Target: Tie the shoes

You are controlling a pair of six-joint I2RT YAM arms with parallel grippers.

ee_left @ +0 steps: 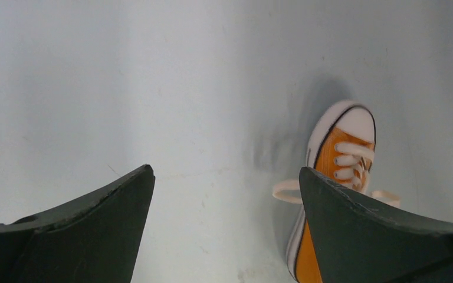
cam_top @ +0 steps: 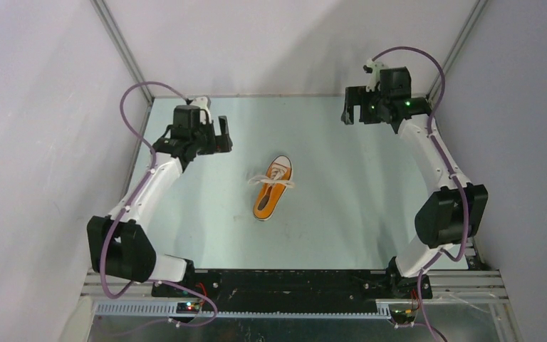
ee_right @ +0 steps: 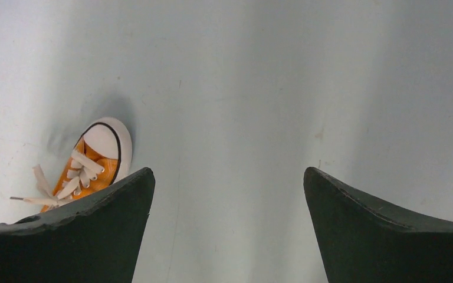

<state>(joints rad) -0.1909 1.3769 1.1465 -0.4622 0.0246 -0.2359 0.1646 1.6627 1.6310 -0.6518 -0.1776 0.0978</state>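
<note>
Left tool [ee_left: 226,177] spread wide and empty, right tool [ee_right: 229,174] likewise, orange sneaker [cam_top: 273,187] on table [cam_top: 342,214] between them, untouched.

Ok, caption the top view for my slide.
Sneaker on table, laces splayed; left gripper and right gripper open, clear of it.

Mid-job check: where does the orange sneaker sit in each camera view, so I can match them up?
Top external: sneaker mid-picture, toe toward the top edge.
Left wrist: sneaker lower right, heel end hidden.
Right wrist: sneaker lower left, heel end hidden.
Shared landmark: the white toe cap, with loose laces just behind it.
</note>
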